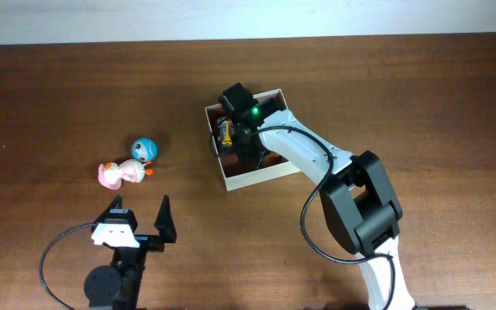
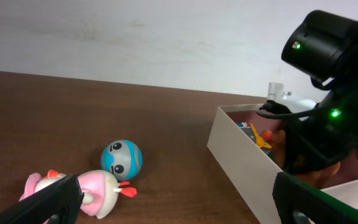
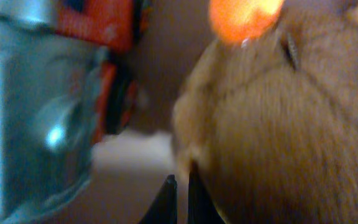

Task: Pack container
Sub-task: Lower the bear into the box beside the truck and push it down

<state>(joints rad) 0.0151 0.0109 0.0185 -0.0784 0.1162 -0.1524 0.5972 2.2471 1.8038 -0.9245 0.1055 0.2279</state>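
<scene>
I'm mid-pack: the right gripper [image 3: 179,190] is down inside the container [image 1: 257,178], jaws pinched together on nothing I can see, tips hard by a brown plush [image 3: 278,124]. The left gripper [image 1: 141,207] hangs with jaws spread wide, near the duck [image 1: 120,174] and blue ball [image 1: 144,149] on the table [image 1: 58,103]. Next, I'd judge, lift the right arm clear of the wall, then fetch those two. The container sits about at the centre, mouth up, square so no long axis, walls skewed to the table's edge.
</scene>
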